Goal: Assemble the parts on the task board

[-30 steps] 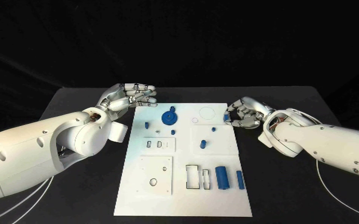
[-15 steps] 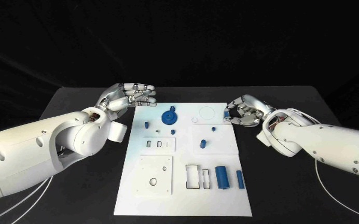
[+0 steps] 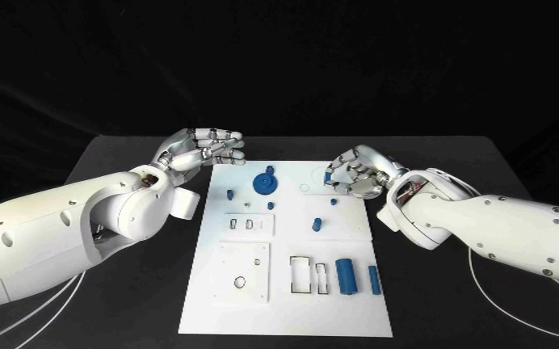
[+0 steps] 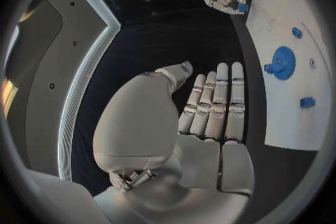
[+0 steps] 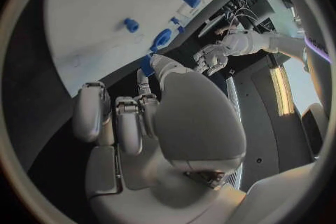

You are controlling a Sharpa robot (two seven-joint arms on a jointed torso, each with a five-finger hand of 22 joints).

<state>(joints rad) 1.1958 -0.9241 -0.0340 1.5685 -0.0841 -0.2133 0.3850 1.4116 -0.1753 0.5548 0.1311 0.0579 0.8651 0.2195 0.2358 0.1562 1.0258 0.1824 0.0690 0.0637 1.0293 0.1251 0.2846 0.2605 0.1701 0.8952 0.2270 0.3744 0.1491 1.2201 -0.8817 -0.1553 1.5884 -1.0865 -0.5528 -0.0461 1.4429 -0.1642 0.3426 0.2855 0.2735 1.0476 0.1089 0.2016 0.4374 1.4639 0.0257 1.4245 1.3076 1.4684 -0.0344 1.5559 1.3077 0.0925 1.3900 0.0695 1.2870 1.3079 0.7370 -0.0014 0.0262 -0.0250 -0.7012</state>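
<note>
**Right hand slides in over the board**

Right hand has moved left since a second ago and now hangs over the far right edge of the board. Its fingers are curled in, and they hold a small blue part. Left hand has stayed by the far left corner, fingers nearly straight, holding nothing. Most work looks left: the gear stands far on the board, while loose parts lie near, not fitted.

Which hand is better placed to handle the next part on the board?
Probably the right hand: it is over the task board's far right corner, near small blue parts. The left hand hangs off the board's edge, fingers together, holding nothing.
</note>
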